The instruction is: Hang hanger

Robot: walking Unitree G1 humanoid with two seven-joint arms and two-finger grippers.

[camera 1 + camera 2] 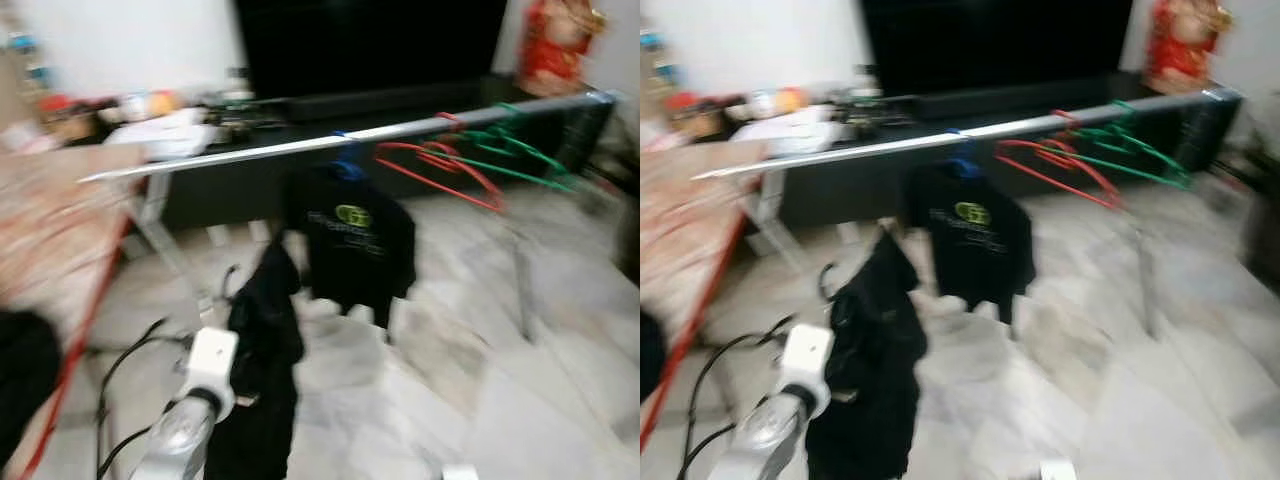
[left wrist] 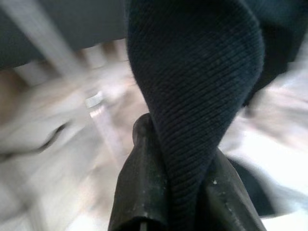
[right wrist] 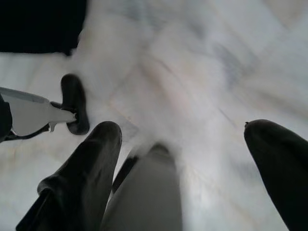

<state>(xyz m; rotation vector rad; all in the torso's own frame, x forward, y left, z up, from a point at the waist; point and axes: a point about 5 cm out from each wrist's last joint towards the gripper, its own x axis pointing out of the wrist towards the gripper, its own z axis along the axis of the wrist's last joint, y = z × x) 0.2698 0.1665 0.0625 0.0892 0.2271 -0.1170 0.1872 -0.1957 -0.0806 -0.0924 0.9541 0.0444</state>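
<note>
A dark garment (image 1: 262, 350) hung from the left gripper (image 2: 178, 192), low in the left of the head views. The wrist view showed the jaws pinching a fold of ribbed dark cloth. Any hanger inside that garment could not be made out through the blur. The left arm (image 1: 185, 425) rose from the bottom edge, silver with a white block near its end, and black cables (image 1: 120, 370) looped beside it.

Behind the garment, a black shirt (image 1: 350, 240) with a green logo hung on a blue hanger (image 1: 347, 165) from a long silver rail (image 1: 300, 147) that ran across the room. Farther right along the rail hung empty red hangers (image 1: 440, 170) and green hangers (image 1: 510, 150), their outlines smeared.

The right gripper (image 3: 183, 159) pointed down at the pale marble floor (image 3: 192, 72), jaws spread wide with nothing between them. A small black and white object (image 3: 48, 108) lay near one finger; its nature was unclear.

Beyond the rail stood a low dark desk (image 1: 420, 100) with cluttered small items (image 1: 150, 110) on its left part, too blurred to name. A large black screen (image 1: 370, 40) sat above it, and a red figure (image 1: 555, 40) was cut off at the top right. A patterned surface with a red edge (image 1: 60, 230) filled the left side.
</note>
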